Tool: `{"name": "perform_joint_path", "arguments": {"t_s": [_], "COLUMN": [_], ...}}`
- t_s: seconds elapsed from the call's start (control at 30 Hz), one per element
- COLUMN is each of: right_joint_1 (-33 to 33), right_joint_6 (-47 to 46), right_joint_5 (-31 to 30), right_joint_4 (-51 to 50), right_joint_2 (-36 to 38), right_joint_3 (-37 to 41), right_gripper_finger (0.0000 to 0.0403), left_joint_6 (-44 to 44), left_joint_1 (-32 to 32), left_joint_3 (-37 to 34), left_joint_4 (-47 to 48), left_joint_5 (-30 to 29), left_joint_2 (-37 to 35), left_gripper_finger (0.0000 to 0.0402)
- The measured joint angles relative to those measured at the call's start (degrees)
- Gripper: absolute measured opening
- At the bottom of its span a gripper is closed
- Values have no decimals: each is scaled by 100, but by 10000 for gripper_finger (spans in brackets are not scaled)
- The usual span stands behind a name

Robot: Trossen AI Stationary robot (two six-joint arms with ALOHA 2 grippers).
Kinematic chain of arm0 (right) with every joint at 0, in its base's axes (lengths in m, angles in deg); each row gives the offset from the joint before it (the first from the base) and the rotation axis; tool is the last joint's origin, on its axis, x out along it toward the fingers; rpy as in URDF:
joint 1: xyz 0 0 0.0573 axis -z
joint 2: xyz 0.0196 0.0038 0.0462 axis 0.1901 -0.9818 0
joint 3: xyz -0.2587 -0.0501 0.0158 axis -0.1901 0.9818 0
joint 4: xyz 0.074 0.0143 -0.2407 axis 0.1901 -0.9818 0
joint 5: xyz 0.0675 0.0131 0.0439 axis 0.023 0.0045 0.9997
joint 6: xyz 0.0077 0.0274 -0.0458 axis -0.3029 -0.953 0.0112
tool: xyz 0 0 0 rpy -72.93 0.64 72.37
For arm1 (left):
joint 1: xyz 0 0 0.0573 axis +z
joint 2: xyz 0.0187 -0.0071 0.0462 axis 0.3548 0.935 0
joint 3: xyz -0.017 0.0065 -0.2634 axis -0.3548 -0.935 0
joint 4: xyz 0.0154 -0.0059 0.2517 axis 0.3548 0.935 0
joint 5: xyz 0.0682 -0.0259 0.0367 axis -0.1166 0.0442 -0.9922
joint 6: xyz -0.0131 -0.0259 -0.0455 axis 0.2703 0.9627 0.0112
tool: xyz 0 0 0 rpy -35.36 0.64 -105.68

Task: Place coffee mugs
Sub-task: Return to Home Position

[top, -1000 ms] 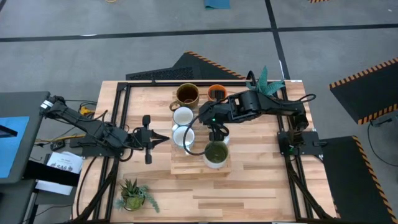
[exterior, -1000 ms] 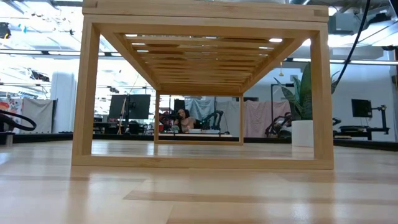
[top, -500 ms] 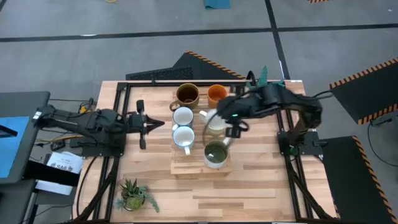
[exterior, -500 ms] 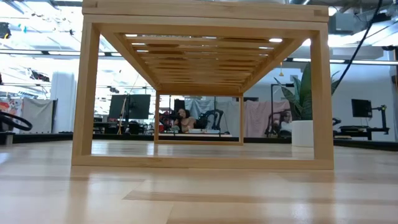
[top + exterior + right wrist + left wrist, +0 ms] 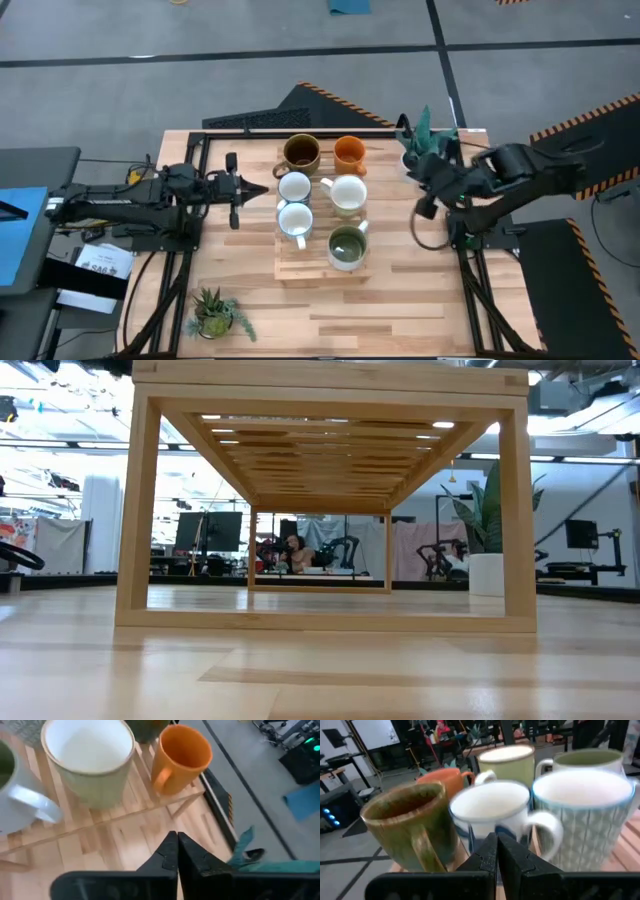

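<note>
Six mugs stand upright on a slatted wooden rack (image 5: 318,272) in two columns: brown (image 5: 301,152), white (image 5: 294,186) and patterned white (image 5: 295,219) on the left; orange (image 5: 349,153), cream (image 5: 348,193) and olive green (image 5: 347,247) on the right. My left gripper (image 5: 266,192) is shut and empty, level, just left of the white mug (image 5: 492,812). My right gripper (image 5: 420,195) is shut and empty, right of the rack, facing the cream mug (image 5: 90,760) and the orange mug (image 5: 180,757). The low view shows the rack's frame (image 5: 320,490), a potted plant and the room behind.
A teal-leaved plant (image 5: 430,135) stands at the far right corner, close behind my right arm. A small potted plant (image 5: 215,312) stands at the near left. Bare wood lies near the table's front edge (image 5: 400,320).
My right gripper has drawn back from over the rack's right column toward the table's right edge. The cream mug it covered now stands free on the rack. My left gripper has moved toward the far edge and a little toward the white mug.
</note>
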Motion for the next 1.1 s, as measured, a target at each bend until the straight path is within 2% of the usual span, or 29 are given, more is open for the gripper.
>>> {"name": "perform_joint_path", "arguments": {"t_s": [0.2,0.43,0.6,1.1], "right_joint_1": [-282,-309,-305,-310], "right_joint_6": [109,888,1046,1080], "right_joint_5": [11,89,431,607], "right_joint_4": [1596,3290,3695,4312], "right_joint_2": [1562,2576,2828,3332], "right_joint_3": [1996,3308,3810,4670], "right_gripper_finger": [26,17,21,18], "left_joint_6": [108,344,593,760], "left_joint_1": [82,15,-139,-353], "left_joint_3": [-895,-1507,-1998,-3117], "left_joint_4": [-664,-747,-793,-870], "left_joint_5": [71,257,421,398], "left_joint_2": [-308,-1039,-1600,-3008], "left_gripper_finger": [0,0,0,0]}}
